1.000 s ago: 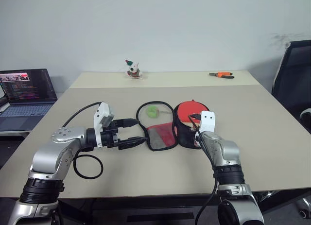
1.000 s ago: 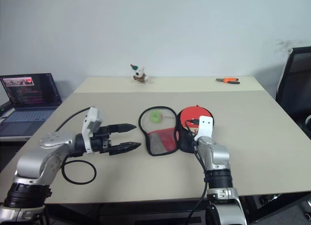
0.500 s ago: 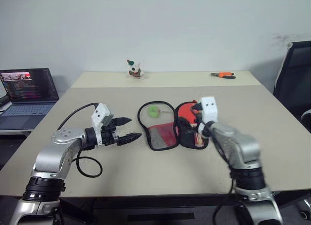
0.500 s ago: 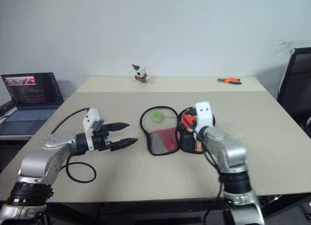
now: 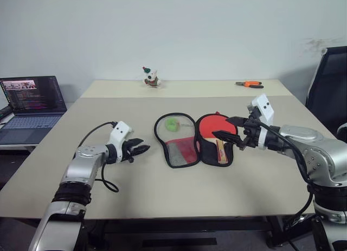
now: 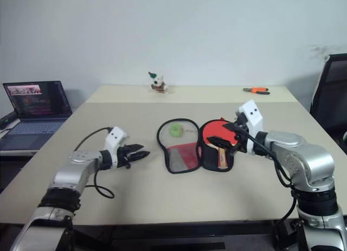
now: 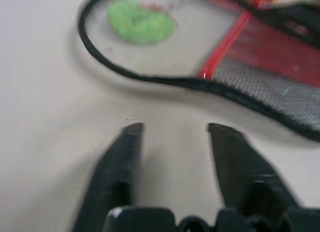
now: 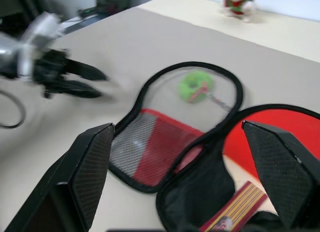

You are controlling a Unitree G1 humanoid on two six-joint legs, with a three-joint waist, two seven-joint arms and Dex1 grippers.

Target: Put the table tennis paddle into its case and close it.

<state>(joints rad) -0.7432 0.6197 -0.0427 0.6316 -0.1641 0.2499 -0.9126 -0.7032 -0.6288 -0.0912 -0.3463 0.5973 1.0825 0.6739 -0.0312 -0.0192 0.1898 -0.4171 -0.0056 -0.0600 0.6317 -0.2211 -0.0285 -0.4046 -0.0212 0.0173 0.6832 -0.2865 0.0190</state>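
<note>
We find the case (image 5: 187, 140) lying open mid-table, the paddle (image 5: 216, 133) in its right half. Bare table (image 5: 162, 186) lies in front of it and on both sides. The left gripper (image 5: 142, 150) hovers near its left flap; the right gripper (image 5: 230, 129), jaws wide, hangs over the paddle.

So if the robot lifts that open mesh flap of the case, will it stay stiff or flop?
Probably flop: the flap lies flat on the table, a thin see-through mesh with only a zipper edge. It looks light, and may drag the case when pulled.
</note>
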